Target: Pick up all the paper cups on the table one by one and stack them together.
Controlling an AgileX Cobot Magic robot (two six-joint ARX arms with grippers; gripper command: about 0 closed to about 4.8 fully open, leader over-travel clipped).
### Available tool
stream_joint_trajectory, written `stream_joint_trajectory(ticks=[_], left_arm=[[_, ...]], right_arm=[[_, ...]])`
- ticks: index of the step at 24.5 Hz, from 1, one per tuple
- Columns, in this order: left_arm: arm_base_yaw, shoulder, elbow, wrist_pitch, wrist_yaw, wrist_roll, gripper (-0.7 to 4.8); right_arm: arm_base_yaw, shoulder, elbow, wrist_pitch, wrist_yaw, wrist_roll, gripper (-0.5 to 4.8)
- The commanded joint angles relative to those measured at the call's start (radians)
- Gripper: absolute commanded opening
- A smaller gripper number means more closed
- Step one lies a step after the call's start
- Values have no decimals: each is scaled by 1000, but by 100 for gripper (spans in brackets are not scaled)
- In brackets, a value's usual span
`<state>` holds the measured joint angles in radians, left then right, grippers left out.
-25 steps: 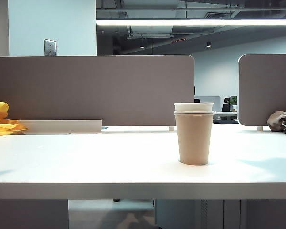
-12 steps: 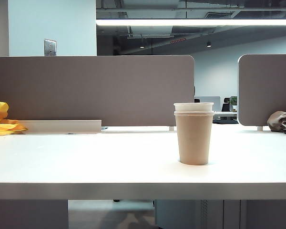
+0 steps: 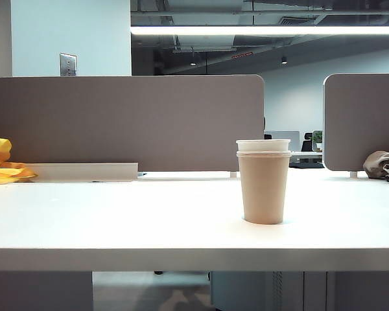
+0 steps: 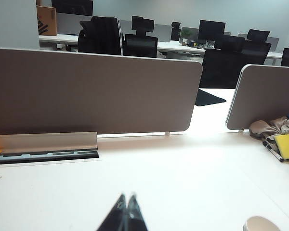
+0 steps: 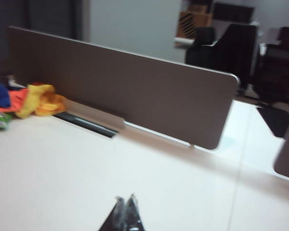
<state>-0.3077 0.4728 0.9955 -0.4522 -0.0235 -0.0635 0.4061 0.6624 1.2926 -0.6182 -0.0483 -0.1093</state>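
Observation:
The paper cups stand as one stack right of centre on the white table (image 3: 117,220). A tall tan-brown cup (image 3: 264,188) is on the outside, and a white cup's rim (image 3: 263,145) pokes out of its top. Neither arm shows in the exterior view. In the left wrist view my left gripper (image 4: 126,196) is shut and empty, well above the table, and the round rim of the cup stack (image 4: 261,224) shows at the frame's edge. My right gripper (image 5: 125,198) is shut with nothing in it, above bare tabletop.
Grey divider panels (image 3: 126,120) (image 3: 363,120) line the back of the table, with a grey cable tray (image 3: 84,172) at their foot. A yellow cloth (image 3: 3,165) lies at the far left. A brownish bundle (image 3: 384,163) lies at the far right.
Faint shadows at the table's left and right ends have faded away. The cup stack has not moved.

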Motion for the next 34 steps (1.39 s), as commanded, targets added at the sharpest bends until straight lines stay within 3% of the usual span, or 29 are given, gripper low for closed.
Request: stream_joint_trajectory(ticks=[1, 11, 21, 24, 29, 34], left_arm=[[0, -95, -78, 18, -4, -1, -6], [0, -458, -352, -30, -25, -23, -6], [1, -467, -416, -32, -25, -13, -6], [1, -467, -435, -10, -25, 39, -6], [1, -467, -494, -6, -25, 52, -6], [1, -467, -612, 122, -25, 76, -6]], right_arm=[[1, -121, -146, 55, 88, 8, -5], [1, -537, -573, 56, 138, 90, -4], [2, -587, -694, 109, 143, 117, 0], [1, -587, -727, 162, 163, 118, 0], [1, -586, -843, 276, 166, 217, 0], [2, -587, -966, 418, 165, 238, 0]])
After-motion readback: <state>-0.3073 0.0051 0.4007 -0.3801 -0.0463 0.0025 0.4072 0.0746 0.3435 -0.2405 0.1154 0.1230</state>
